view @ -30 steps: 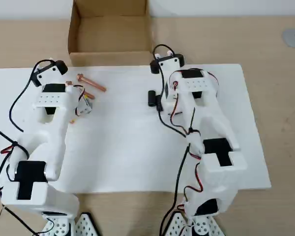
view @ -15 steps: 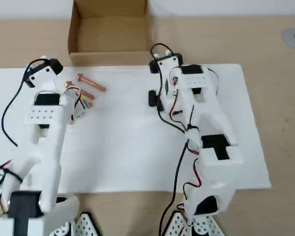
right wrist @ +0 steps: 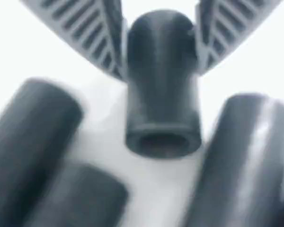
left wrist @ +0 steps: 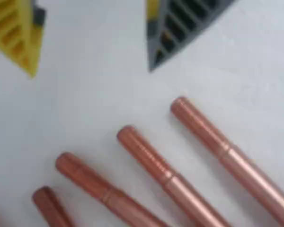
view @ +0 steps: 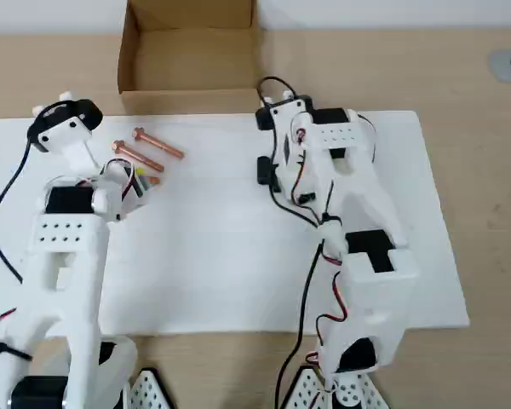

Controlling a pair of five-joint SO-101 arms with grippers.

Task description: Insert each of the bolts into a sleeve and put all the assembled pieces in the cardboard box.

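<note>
Right gripper [right wrist: 161,73] pinches a black sleeve [right wrist: 163,109] near the cardboard box [view: 192,60]; left gripper [left wrist: 91,70] gapes wide over copper bolts [left wrist: 170,175] near that box.

We see the cardboard box [view: 192,60] open at the far side of the table [view: 477,153]. On the white sheet [view: 221,247] lie copper bolts [view: 149,152] at the left, just beside the left arm [view: 68,230]. A black sleeve [view: 263,169] lies against the right arm [view: 349,196], well apart from the bolts.
</note>
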